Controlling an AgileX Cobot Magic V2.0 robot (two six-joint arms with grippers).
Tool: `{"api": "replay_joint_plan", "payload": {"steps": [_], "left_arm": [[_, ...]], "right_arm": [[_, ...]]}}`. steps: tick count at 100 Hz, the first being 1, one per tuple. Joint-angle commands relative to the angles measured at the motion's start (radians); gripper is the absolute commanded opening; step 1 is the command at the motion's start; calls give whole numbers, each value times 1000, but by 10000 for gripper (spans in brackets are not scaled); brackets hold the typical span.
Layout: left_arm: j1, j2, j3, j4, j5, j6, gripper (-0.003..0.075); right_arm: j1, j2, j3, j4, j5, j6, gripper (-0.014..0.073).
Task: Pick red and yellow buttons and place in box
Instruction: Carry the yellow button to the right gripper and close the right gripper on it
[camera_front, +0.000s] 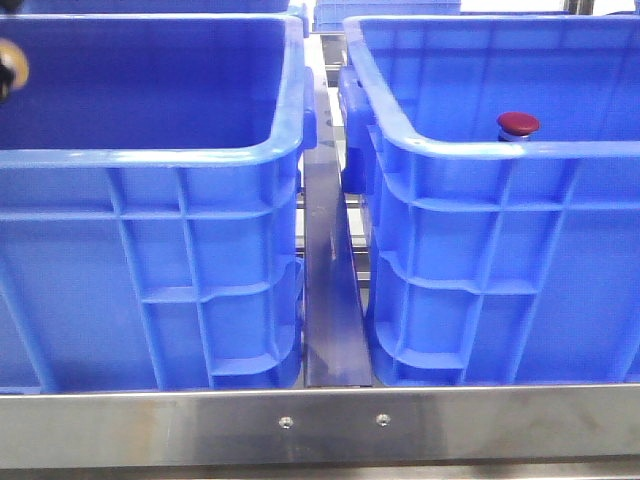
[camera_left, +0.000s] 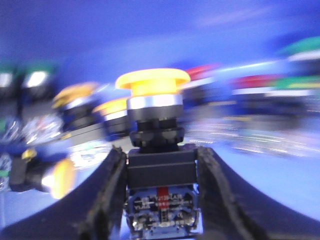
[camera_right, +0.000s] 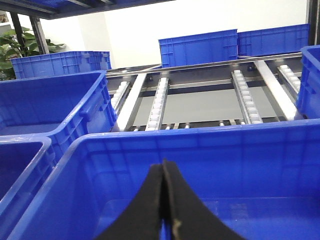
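Your stock, by material: two crates (camera_front: 200, 250) (camera_front: 500, 260), blue moulded plastic, smooth, slight sheen; front rail (camera_front: 320, 425), brushed metal, dull shine; yellow button (camera_left: 152, 82), glossy plastic cap, bright metal collar, matt black body; red button (camera_front: 518, 124), glossy cap; left gripper (camera_left: 161, 170) fingers, matt black rubbery pads

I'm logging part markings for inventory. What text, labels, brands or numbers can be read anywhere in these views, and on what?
No text is readable in any view.
Yellow button, held in the left tool: its lower contact block shows a red mark and small print, too blurred to read.
Blue boxes: no visible labels.
Red button: no marking visible.
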Motion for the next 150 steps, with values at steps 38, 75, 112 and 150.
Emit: {"api": "replay_joint_plan", "payload": {"steps": [38, 75, 112, 150], "left_arm": [[-456, -253, -7, -10, 0, -6, -19], [-764, -253, -7, -1, -36, -3, -19], [-773, -253, -7, 1, -40, -3, -19], [-773, -253, -7, 1, -40, -3, -19]], "right_arm": [[-3, 1, -28, -1, 4, -9, -67], [-3, 1, -28, -1, 12, -9, -55], [-3, 1, -28, 28, 181, -9, 550], [-3, 20, -31, 290, 490, 150, 654]]}}
